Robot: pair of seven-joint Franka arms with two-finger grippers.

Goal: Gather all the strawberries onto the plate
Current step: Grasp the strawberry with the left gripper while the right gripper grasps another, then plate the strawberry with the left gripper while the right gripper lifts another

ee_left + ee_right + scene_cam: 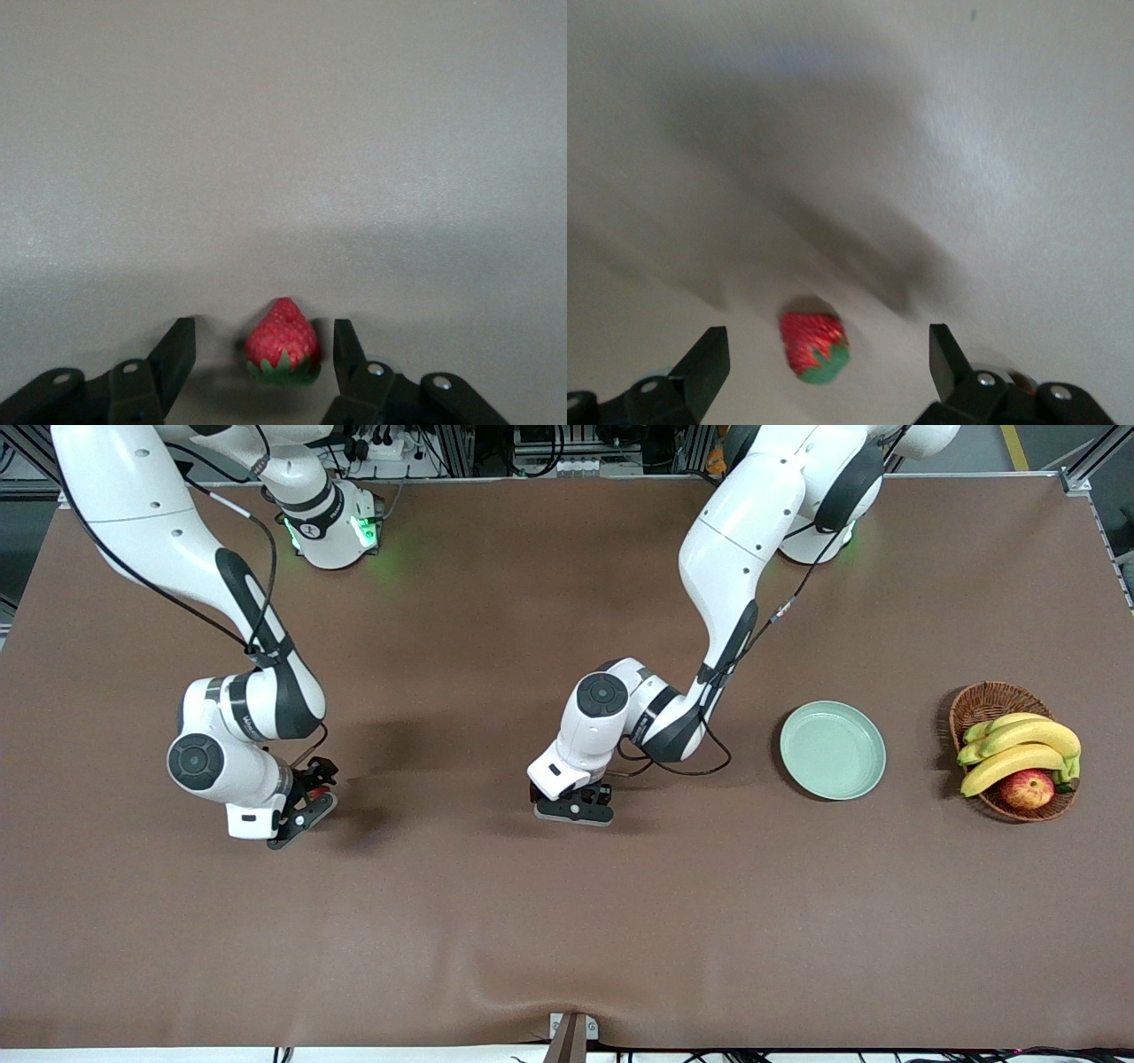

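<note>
You look at a wide brown surface (pixel 496 921), with the two arm bases standing along its edge farthest from the front camera.

At the right arm's end of the surface, the right end effector (pixel 306 802) is low, close above the cloth. In the right wrist view, the right end effector (pixel 828 363) is wide open, and one strawberry (pixel 814 346) lies on the surface between its two fingers (pixel 704 363), with free space on both sides. The fingers do not touch it. In the front view this berry is almost hidden by the arm, so you cannot place it well there.

Around the middle of the surface, the left end effector (pixel 574 802) is also down near the cloth. The left wrist view shows the left end effector (pixel 266 359) open, and a second strawberry (pixel 282 342) stands between its fingers (pixel 177 354) with the green top toward the camera. The gaps on both sides are small, but you can see that the fingers are apart from the berry.

Toward the left arm's end, the pale green plate (pixel 873 735) lies with nothing in it. Beside it, still closer to that end, a wicker basket (pixel 974 700) holds bananas (pixel 1019 748) and an apple (pixel 1028 788).
</note>
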